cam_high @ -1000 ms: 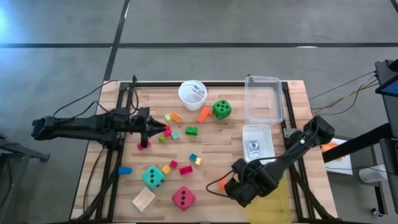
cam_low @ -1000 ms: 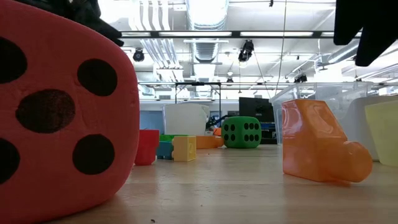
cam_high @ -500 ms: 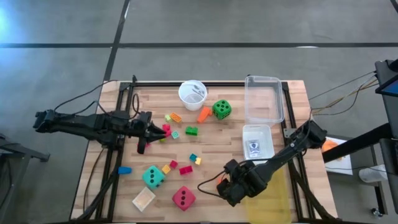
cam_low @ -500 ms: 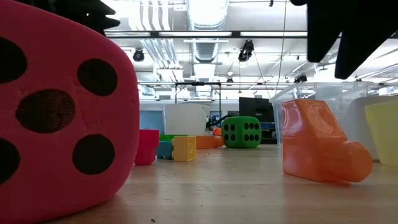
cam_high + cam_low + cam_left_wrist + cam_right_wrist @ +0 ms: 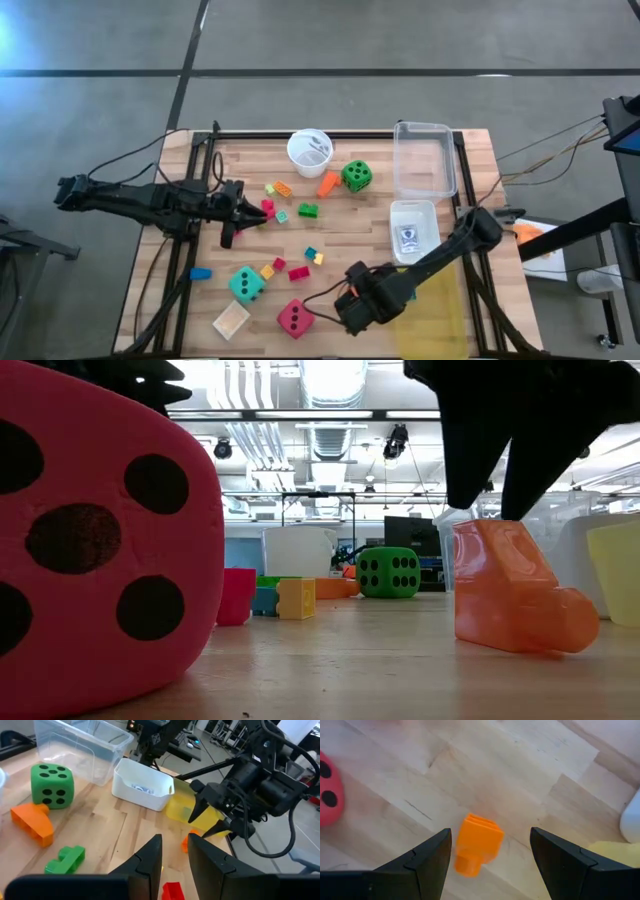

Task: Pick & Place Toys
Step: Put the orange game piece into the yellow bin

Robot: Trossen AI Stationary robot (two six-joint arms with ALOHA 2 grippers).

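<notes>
High view: the right tool (image 5: 343, 303) hangs low at lower centre of the wooden table (image 5: 360, 225), fingers apart and empty, just right of the red-pink die (image 5: 295, 317); the teal die (image 5: 246, 283) lies left of centre, the green die (image 5: 356, 176) near the top beside the white cup (image 5: 309, 150); the left tool (image 5: 262, 210) waits at the left, nearly shut, holding nothing.

Low view: the red-pink die (image 5: 100, 550) with dark pips fills the left; an orange block (image 5: 515, 592) stands at right.

Right wrist view: the orange block (image 5: 476, 842), stepped and glossy, lies between the spread fingers (image 5: 427, 862), untouched.
</notes>
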